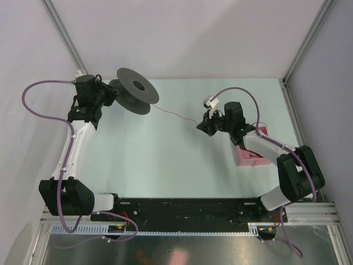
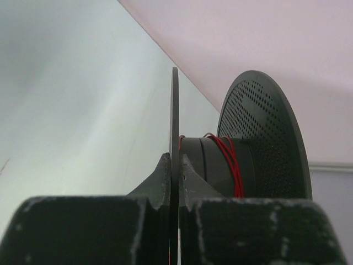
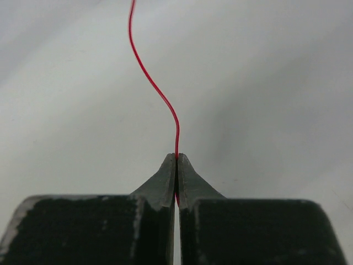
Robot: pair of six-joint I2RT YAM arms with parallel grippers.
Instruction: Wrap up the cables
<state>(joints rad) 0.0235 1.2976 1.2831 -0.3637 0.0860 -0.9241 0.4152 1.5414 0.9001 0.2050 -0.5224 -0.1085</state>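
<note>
A black spool (image 1: 135,89) is held tilted in the air above the back left of the table. My left gripper (image 1: 110,91) is shut on its near flange (image 2: 175,121), which stands edge-on between the jaws. Red cable turns (image 2: 231,160) wrap the spool's hub. A thin red cable (image 1: 174,115) runs from the spool across the table to my right gripper (image 1: 202,126). In the right wrist view the right gripper (image 3: 176,157) is shut on this red cable (image 3: 160,94), which curves up and away from the closed tips.
A pink box (image 1: 251,155) sits under the right arm at the right side. A white connector (image 1: 210,102) sticks out near the right wrist. Walls enclose the table at the back and sides.
</note>
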